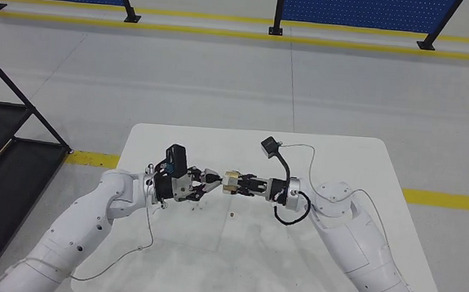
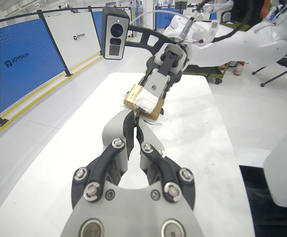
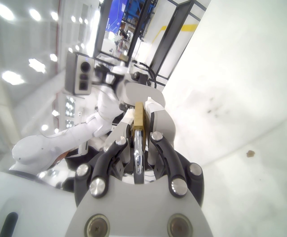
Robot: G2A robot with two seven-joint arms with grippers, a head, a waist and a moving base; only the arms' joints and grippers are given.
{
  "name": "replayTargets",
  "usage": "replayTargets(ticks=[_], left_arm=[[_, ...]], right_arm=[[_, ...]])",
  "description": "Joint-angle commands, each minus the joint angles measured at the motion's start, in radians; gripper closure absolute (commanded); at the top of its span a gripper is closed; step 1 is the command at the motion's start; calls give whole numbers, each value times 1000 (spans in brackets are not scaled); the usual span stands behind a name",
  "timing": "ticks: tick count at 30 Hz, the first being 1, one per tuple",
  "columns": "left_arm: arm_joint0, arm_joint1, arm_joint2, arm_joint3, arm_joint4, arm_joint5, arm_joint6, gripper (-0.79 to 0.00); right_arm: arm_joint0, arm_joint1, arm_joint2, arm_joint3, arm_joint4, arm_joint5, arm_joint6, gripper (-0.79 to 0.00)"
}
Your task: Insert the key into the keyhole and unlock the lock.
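My right gripper [image 3: 139, 105] is clenched on the brass lock [image 2: 131, 96] and holds it in the air above the middle of the table [image 1: 210, 259], with the shackle toward its wrist. My left gripper [image 2: 135, 116] is pinched on the key [image 2: 136, 116], right at the lock's bottom end. A brown crumb [image 1: 231, 216] lies on the table nearly under them, and white tape [image 2: 145, 101] on one finger partly covers the lock's print.

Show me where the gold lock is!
In the top view, the lock is held above the table's middle in the right gripper's fingers, with the left gripper holding the key against it.
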Motion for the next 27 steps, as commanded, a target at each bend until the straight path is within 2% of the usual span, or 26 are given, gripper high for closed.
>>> replayTargets(ticks=[1, 27], left_arm=[[2, -1, -1, -1, 2, 3, 1, 0], [40, -13, -25, -34, 133, 80, 58, 0]], right_arm=[[0, 0, 0, 0, 0, 0, 0, 0], [0, 0, 0, 0, 0, 0, 0, 0]])
